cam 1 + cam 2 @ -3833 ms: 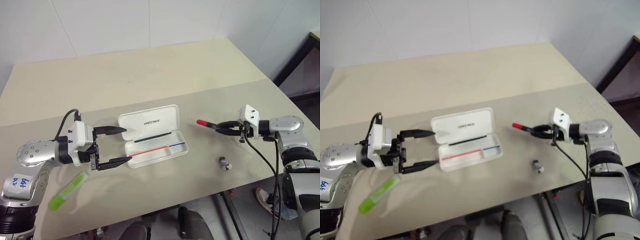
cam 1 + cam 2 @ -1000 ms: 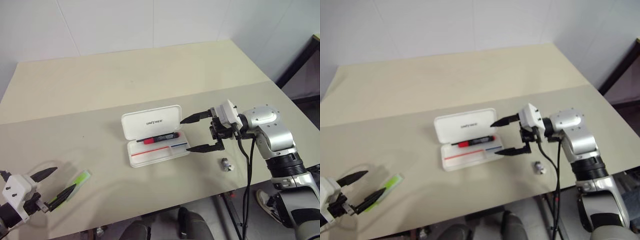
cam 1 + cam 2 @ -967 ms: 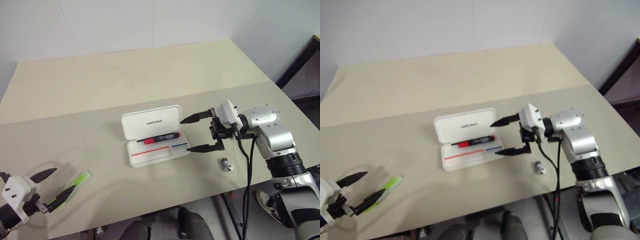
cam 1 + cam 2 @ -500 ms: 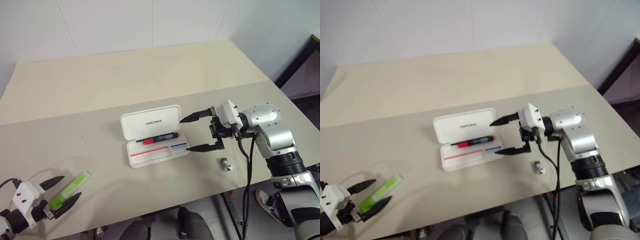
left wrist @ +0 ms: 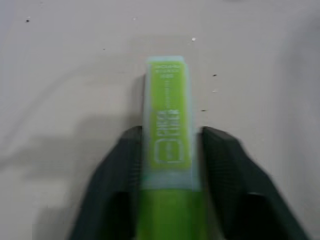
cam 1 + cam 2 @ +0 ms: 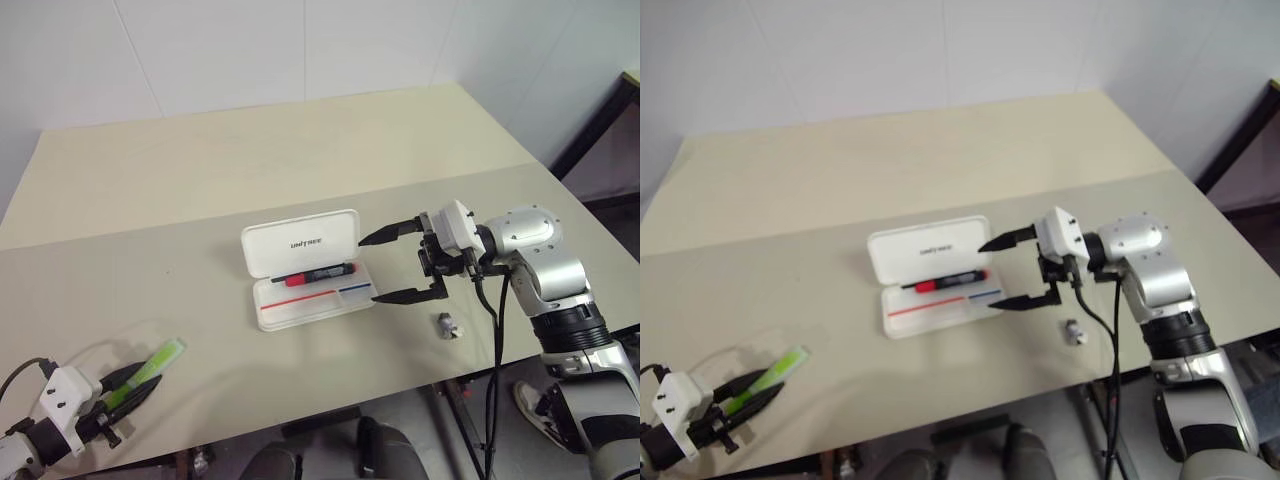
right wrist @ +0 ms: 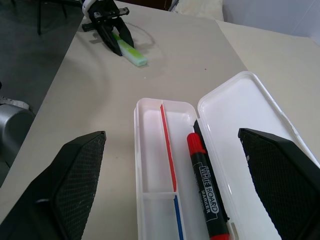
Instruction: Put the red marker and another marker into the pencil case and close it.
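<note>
- The pencil case [image 6: 305,268] lies open in the middle of the table [image 6: 250,170], its lid folded back flat away from the robot, with the "unitree" lettering facing up.
- The red marker [image 6: 318,275] lies lengthwise in the tray of the case, along the hinge side, beside the red and blue stripes.
- The green highlighter [image 6: 145,372] lies on the table near the front edge, far to the robot's left and well apart from the case.
- The left gripper [image 5: 169,150] has its two black fingers [image 5: 122,165] narrowed around the rear half of the highlighter, one on each side and right against its body; the highlighter rests on the tabletop.
- The right gripper [image 6: 388,266] hovers just beside the right end of the case, its fingers spread wide and holding nothing, pointing toward the case.
- A small grey-black stub [image 6: 447,325] sits on the table below the right gripper, near the front edge.
</note>
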### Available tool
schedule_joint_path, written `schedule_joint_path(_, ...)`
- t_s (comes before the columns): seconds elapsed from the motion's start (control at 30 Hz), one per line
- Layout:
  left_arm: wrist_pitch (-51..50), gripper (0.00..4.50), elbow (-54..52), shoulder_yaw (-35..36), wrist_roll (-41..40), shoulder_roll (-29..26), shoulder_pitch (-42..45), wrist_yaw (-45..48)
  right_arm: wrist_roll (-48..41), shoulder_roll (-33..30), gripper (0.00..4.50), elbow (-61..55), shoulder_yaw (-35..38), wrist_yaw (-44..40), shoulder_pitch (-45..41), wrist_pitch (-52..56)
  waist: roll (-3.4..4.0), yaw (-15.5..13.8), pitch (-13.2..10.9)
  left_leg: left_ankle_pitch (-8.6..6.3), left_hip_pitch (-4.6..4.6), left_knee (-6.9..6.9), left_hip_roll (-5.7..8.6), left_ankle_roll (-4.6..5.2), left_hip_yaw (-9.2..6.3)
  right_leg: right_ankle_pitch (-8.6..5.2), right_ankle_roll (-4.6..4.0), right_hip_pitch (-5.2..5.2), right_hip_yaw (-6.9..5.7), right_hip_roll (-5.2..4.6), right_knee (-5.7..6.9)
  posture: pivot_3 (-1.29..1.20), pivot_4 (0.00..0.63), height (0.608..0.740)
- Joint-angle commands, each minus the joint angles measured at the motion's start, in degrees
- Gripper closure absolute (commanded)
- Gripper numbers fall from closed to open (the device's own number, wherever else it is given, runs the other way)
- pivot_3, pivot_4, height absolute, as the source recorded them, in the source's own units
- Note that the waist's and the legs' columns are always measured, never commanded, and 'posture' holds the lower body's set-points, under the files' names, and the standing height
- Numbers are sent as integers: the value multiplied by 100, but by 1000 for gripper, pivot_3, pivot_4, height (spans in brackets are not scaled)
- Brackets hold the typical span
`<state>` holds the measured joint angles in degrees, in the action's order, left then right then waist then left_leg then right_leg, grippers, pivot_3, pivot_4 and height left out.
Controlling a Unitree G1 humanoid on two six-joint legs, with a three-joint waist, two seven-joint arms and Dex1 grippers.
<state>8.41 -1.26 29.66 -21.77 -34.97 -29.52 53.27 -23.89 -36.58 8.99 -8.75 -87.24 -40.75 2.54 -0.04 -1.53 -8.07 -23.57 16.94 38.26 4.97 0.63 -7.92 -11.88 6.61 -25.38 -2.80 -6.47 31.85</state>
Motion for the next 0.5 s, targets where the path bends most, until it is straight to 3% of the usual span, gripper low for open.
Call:
schedule_joint_path(0.03,-130,3376,102,-104,136,34,30,-203,-16,-48,0,-216,67,-136,-69,-71,-1,-2,3,1,-1,0,-2,-1,0,0,0,0,0,1,1,0,150,740)
schedule_joint_path(0.3,-575,3376,-1167,-253,-239,-133,1013,-519,113,-70,0,-105,76,-136,-30,-185,-23,-127,13,4,13,10,5,-3,-25,3,-4,-5,-1,1,2,0,150,740)
schedule_joint_path(0.5,-1137,3376,-1796,-839,-324,-408,1965,-475,165,-153,0,-129,73,-139,69,-131,-14,3,8,-7,12,8,26,-1,-18,9,-11,-14,-4,-8,4,0,150,740)
